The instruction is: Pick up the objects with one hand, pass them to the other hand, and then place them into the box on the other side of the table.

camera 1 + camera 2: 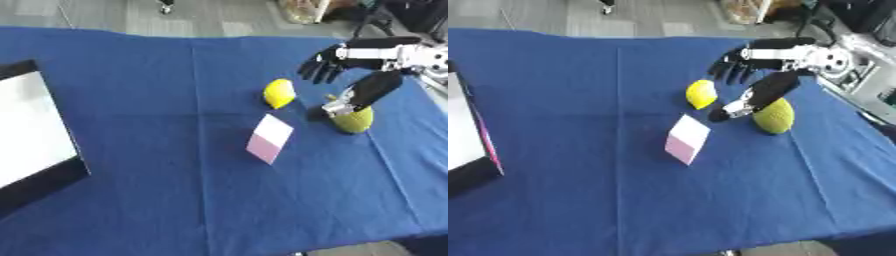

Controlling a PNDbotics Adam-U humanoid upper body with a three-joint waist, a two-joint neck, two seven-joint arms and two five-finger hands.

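Right hand (750, 62) held above blue table (623, 200), fingers spread, nothing grasped; rounded yellow-green object (775, 116) seen below thumb; smaller yellow object (701, 93) beside.

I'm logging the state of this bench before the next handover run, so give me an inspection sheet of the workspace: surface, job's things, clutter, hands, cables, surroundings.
Surface: blue tablecloth, a few creases.
Job's things: yellow-green round fruit under the right hand; smaller yellow object beside it; pale pink cube-shaped block nearer the middle; box with white inside and black rim at the left edge.
Clutter: nothing seen.
Hands: right hand over the yellow-green fruit, fingers spread, thumb reaching down to it; left hand not in view.
Cables: nothing seen on the table.
Surroundings: grey floor beyond the far edge; dark equipment at upper right, unclear.
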